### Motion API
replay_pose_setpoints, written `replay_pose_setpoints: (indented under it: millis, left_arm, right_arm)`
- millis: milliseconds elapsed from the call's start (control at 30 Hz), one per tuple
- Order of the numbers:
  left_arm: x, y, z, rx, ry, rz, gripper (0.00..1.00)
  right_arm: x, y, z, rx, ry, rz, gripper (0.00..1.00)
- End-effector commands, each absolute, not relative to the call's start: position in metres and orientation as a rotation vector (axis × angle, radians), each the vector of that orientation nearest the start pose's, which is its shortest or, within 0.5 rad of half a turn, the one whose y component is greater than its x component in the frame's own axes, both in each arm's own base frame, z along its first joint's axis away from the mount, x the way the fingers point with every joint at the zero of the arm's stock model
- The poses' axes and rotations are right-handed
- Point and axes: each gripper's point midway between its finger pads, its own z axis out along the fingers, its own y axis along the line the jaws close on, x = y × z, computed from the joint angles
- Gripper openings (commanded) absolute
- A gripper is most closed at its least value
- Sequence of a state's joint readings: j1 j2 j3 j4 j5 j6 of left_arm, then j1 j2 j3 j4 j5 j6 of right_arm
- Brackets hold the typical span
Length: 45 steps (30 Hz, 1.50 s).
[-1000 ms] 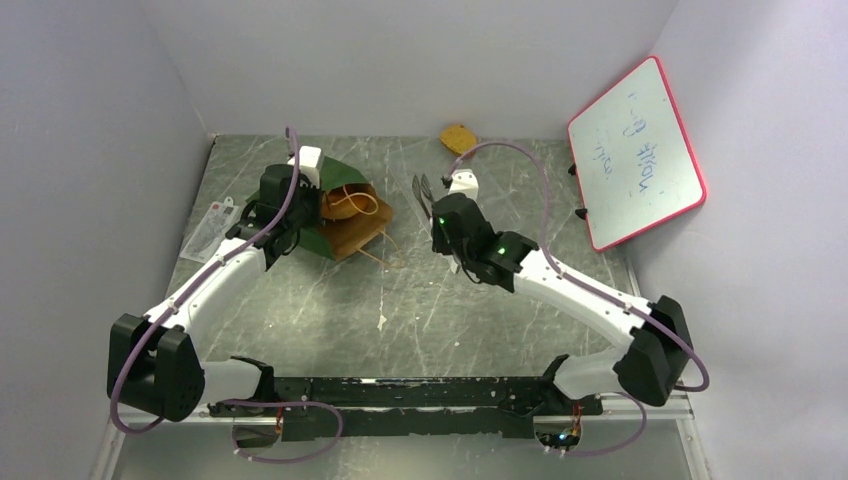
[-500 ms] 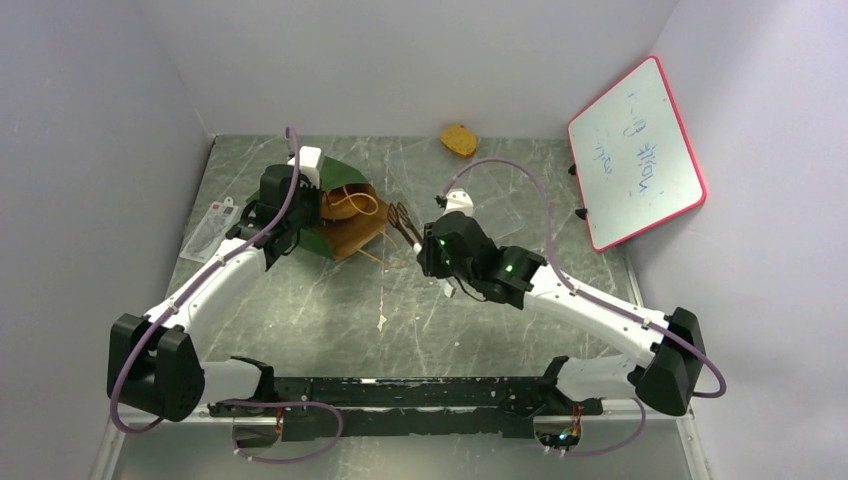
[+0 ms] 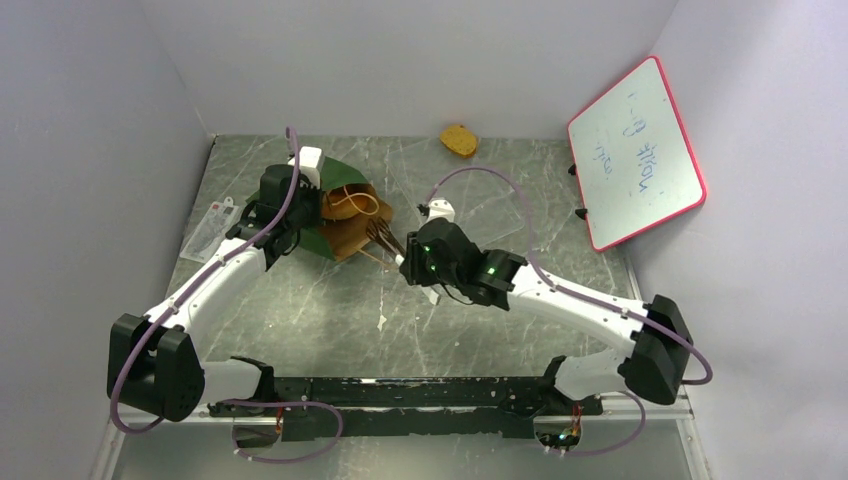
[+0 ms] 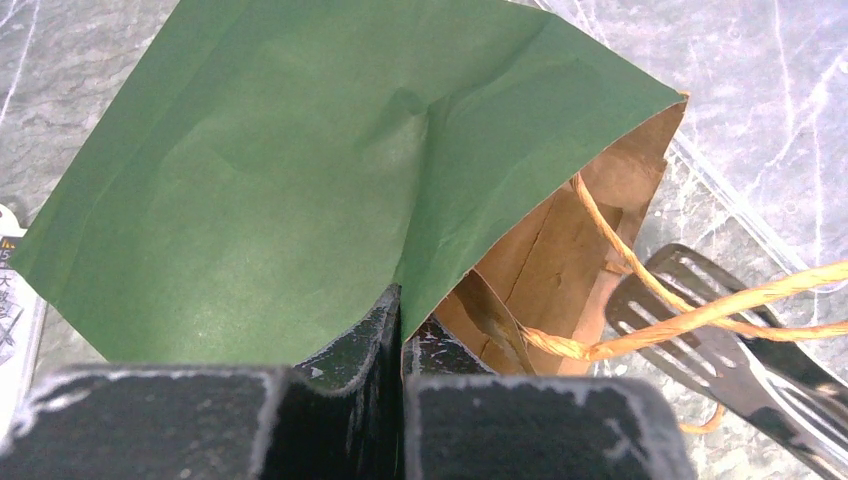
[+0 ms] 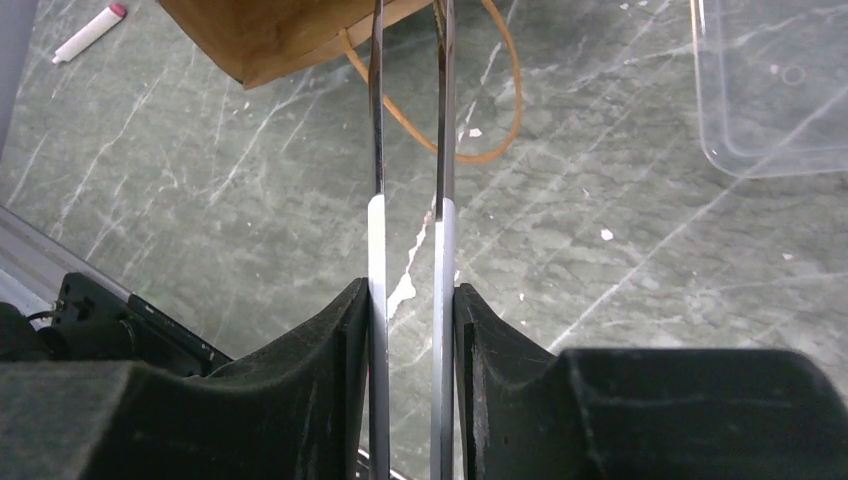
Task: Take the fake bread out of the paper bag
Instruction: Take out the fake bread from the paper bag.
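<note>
The paper bag (image 3: 338,178), dark green outside and brown inside, lies tilted at the table's back left with its mouth facing right. My left gripper (image 4: 402,312) is shut on the bag's green edge (image 4: 300,170). My right gripper (image 5: 410,300) is shut on long silver tongs (image 5: 376,150). In the top view their slotted tips (image 3: 385,240) are at the bag's mouth, by a tan cord handle (image 5: 500,110). They also show in the left wrist view as tongs (image 4: 700,320). One orange-tan fake bread (image 3: 459,140) lies on the table at the back. I see no bread inside the bag.
A red-framed whiteboard (image 3: 635,150) leans against the right wall. A clear plastic tray (image 5: 780,90) lies right of the bag. A flat white packet (image 3: 208,230) rests by the left wall. A white marker (image 5: 90,32) lies on the table.
My right arm has swung left and nearer, carrying the tongs from mid-table to the bag's mouth. The left gripper and the bag have stayed where they were.
</note>
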State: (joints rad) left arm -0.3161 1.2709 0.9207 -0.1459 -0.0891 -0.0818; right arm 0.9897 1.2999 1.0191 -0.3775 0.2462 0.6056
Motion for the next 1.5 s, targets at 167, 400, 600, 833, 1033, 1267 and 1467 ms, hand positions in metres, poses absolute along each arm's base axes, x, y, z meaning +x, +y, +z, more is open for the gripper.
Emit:
replay_pose_setpoints:
  millis: [167, 400, 600, 833, 1033, 1267, 1467]
  left_arm:
    - [0.375, -0.121, 0.199, 0.221, 1.995, -0.217, 0.07]
    - [0.372, -0.123, 0.199, 0.223, 1.993, -0.234, 0.07]
    - [0.370, -0.124, 0.199, 0.226, 1.991, -0.240, 0.07]
    - [0.370, -0.127, 0.201, 0.231, 1.987, -0.254, 0.07]
    - [0.369, -0.128, 0.203, 0.233, 1.982, -0.255, 0.07]
    - [0.367, -0.131, 0.201, 0.233, 1.983, -0.268, 0.07]
    - [0.365, -0.135, 0.199, 0.247, 1.986, -0.273, 0.07]
  right_arm:
    - [0.251, 0.343, 0.180, -0.254, 2.191, 0.728, 0.37]
    - [0.277, 0.340, 0.177, -0.178, 2.186, 0.780, 0.39]
    - [0.291, 0.338, 0.172, -0.126, 2.188, 0.866, 0.41]
    - [0.290, 0.343, 0.148, -0.106, 2.254, 0.934, 0.44]
    - [0.286, 0.336, 0.137, -0.058, 2.282, 0.940, 0.47]
    - [0.282, 0.337, 0.129, 0.015, 2.287, 1.032, 0.49]
    - [0.288, 0.346, 0.131, 0.056, 2.281, 1.117, 0.49]
